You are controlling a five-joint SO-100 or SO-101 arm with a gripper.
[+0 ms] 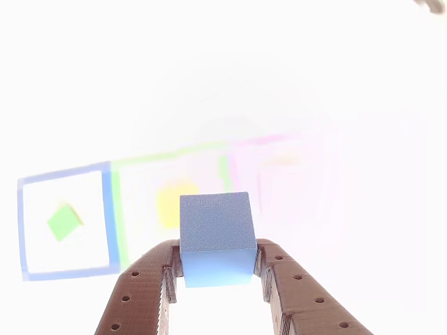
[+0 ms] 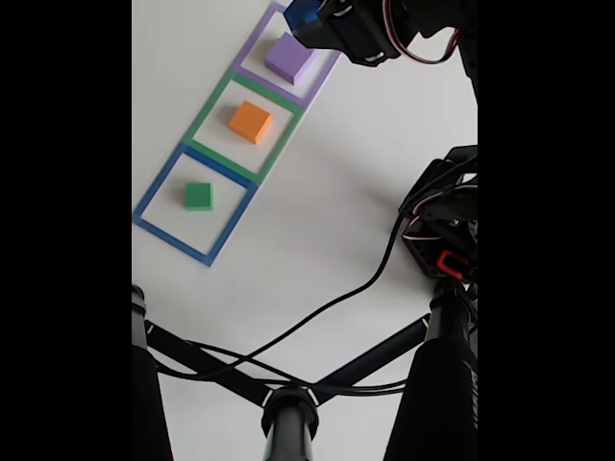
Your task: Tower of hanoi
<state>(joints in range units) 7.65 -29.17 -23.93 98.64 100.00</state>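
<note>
In the other view, my brown gripper (image 1: 218,257) is shut on the small blue cube (image 1: 215,230), held above the washed-out table. In the fixed view the gripper (image 2: 307,21) carries that blue cube (image 2: 300,13) at the top, just above the far edge of the purple square outline (image 2: 252,38). The pale-purple block (image 2: 291,58) lies inside that outline. The orange cube (image 2: 251,122) sits in the green outline (image 2: 213,104), and it looks yellowish (image 1: 173,202) in the other view. The green cube (image 2: 199,196) (image 1: 64,222) rests in the blue outline (image 2: 159,182).
The arm's base with servos and red wiring (image 2: 444,235) stands at the right. A black cable (image 2: 336,303) runs across the white table to a black stand with crossed bars (image 2: 288,408) at the bottom. The other view is strongly overexposed.
</note>
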